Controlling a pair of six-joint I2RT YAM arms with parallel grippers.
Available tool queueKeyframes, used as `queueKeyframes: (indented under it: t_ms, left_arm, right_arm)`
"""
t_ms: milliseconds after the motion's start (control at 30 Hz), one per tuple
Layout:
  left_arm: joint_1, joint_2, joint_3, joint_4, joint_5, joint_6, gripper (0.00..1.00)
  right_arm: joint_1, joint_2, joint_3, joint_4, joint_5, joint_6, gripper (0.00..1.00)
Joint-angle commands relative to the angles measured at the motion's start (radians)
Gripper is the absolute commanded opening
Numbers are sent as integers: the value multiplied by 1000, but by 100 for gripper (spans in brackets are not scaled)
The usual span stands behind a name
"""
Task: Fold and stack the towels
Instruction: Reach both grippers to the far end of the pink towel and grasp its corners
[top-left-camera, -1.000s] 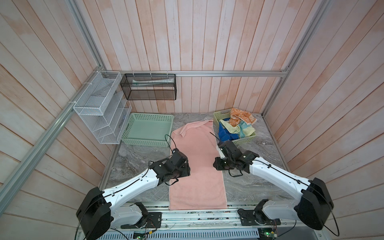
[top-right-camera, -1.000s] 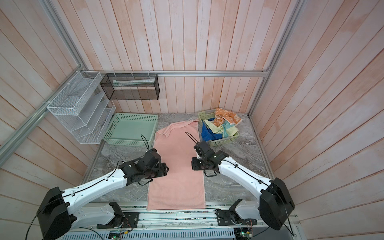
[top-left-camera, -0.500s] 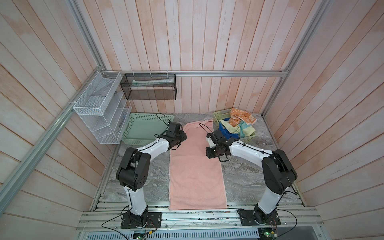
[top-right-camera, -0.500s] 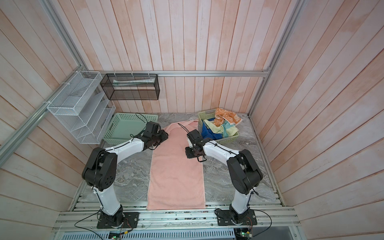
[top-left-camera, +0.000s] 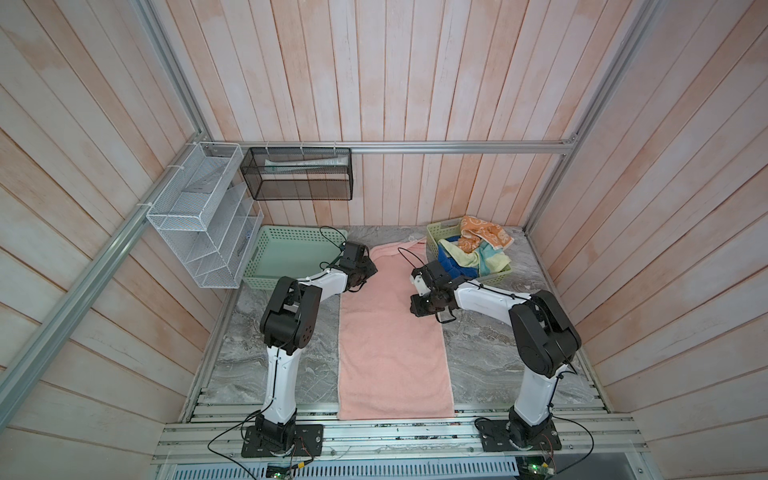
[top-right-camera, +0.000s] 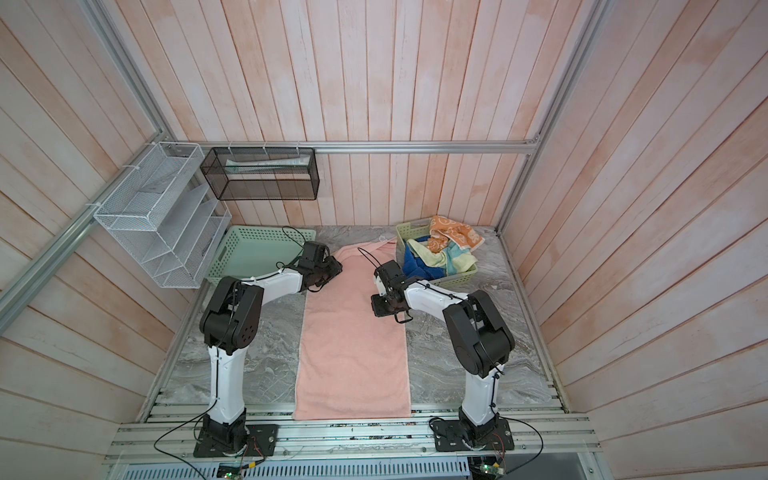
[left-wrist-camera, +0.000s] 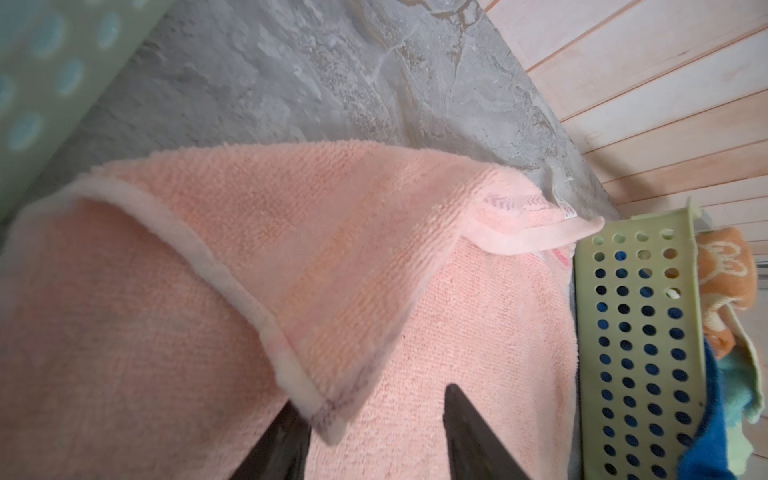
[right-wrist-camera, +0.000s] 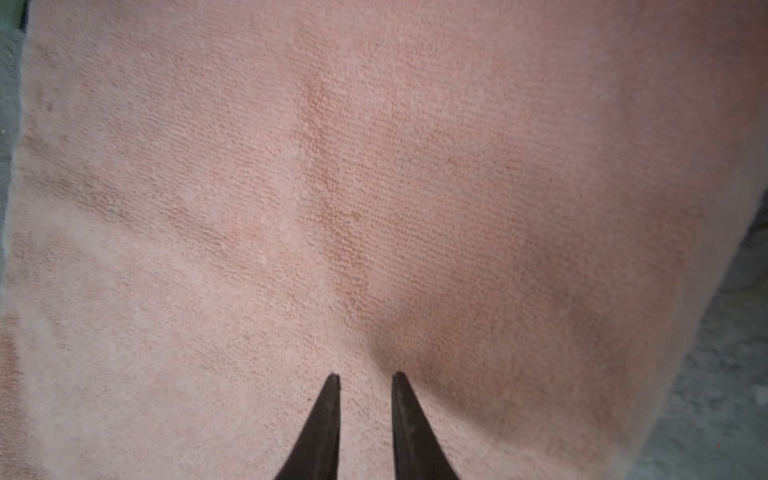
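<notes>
- The pink towel (top-left-camera: 390, 340) (top-right-camera: 353, 345) lies spread out lengthwise on the grey marble tabletop (top-left-camera: 490, 357), between the two arms.
- At this towel's far end one corner (left-wrist-camera: 324, 257) is turned back over the cloth, and a small white tag pokes out at the far edge.
- The left gripper (top-left-camera: 368, 270) (left-wrist-camera: 374, 399) sits at the towel's far left edge. Its jaws are spread apart; the tip of the turned-back corner lies on one finger (left-wrist-camera: 286, 440), with nothing nipped between the two.
- The right gripper (top-left-camera: 417, 309) (right-wrist-camera: 365, 376) is low over the towel's right edge, a little nearer the bases than the left one. Its fingers stand nearly together with a thin gap, tips down at the terry; I cannot tell whether any cloth is caught.
- A yellow-green perforated basket (top-left-camera: 434, 232) (left-wrist-camera: 636, 332) stands just beside the towel's far right corner, holding the orange rabbit towel (top-left-camera: 486, 232) on top, the pale yellow towel (top-left-camera: 461, 255) and the royal blue towel (top-left-camera: 451, 266), all crumpled.
- A mint-green basket (top-left-camera: 266, 249) stands off the towel's far left corner.
</notes>
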Motion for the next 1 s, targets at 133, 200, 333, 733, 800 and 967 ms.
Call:
queueKeyframes:
  t_ms: [133,200,333,733,800,967]
  left_arm:
    - [9,74,71,79,-22,53,53]
    - [11,66,64,102,-12,67,43]
    - [12,-64,-39,198,35,85,1]
    - [11,-585,-344,-47,362,210,0]
    - [11,-647,-449,-65,385,187,0]
    - [12,-704,-665,-26,484,188,0]
  right_arm:
    - [-8,40,-3,16,-23,-20,25]
    - [-8,45,-1,17,-23,-20,24]
    - [-10,50,3,12,-11,-23,24]
    - [-15,7,-26,32,42,44,24]
    - [-15,-39,-48,43,54,57,24]
    - [-18,-172,-124,52,108,83,26]
